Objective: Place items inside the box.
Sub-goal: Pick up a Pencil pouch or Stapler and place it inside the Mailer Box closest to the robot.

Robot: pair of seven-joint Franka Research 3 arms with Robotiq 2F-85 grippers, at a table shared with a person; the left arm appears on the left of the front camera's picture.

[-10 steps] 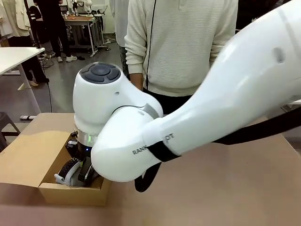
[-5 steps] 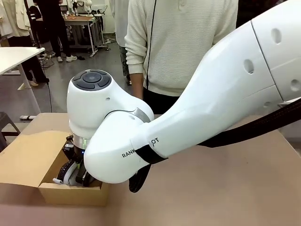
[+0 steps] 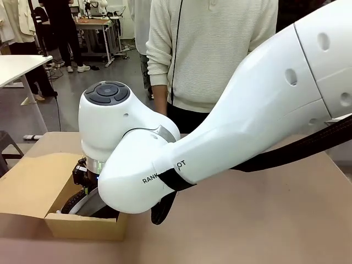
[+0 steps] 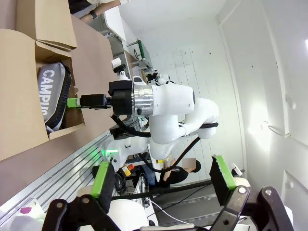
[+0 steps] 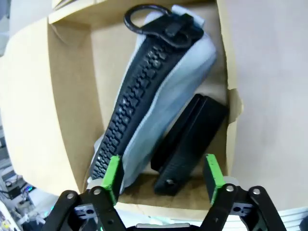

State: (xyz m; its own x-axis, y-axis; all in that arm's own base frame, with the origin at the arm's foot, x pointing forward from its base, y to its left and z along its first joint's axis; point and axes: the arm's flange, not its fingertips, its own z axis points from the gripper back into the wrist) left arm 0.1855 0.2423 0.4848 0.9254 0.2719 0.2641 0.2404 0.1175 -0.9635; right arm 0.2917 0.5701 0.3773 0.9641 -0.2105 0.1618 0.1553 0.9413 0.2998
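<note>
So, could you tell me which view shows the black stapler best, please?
The right wrist view: the black stapler lies unobstructed in the box beside the grey pencil case. The front and left wrist views do not let me make it out.

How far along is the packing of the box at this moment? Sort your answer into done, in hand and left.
Done: the grey "CAMPUS" pencil case and the black stapler lie side by side in one compartment of the cardboard box. In hand: nothing; the right gripper hangs open above them, and the left gripper is open and empty. Left: any other items, none of which appear here.
</note>
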